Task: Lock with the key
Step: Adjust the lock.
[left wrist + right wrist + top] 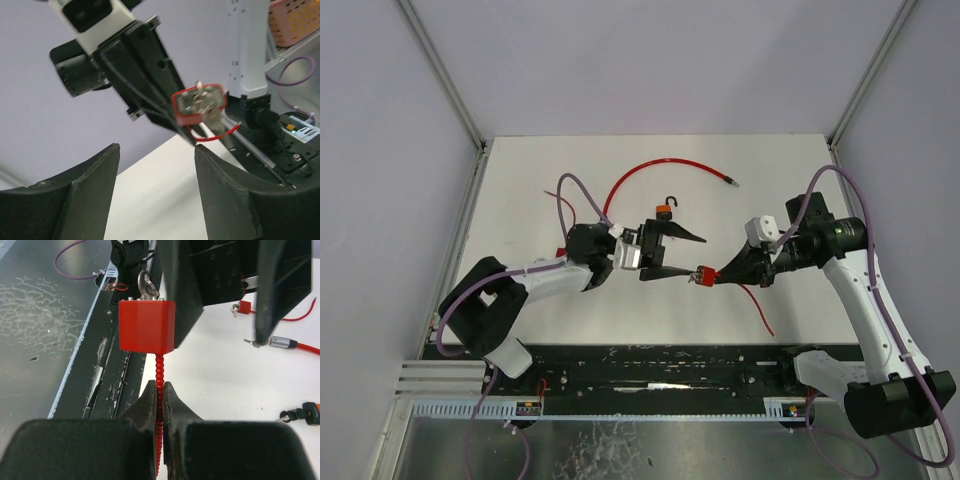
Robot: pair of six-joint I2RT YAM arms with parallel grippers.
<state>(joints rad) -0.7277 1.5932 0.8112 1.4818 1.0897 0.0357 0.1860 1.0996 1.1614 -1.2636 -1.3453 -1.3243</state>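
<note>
Key [146,282] sat in red padlock [146,325], right hand [159,388] clenched on its cable [159,365], left hand [156,150] released just short of the key; locking turn not yet made.

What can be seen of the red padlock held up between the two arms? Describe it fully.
The red padlock is a small boxy block, plastic-looking, with a silver face at one end where a metal key is inserted. From the opposite end a ribbed red cable runs into the right gripper, shut on it, so the lock is held clear of the table. One finger of the open left gripper stands close beside the block; whether they touch cannot be told.
</note>
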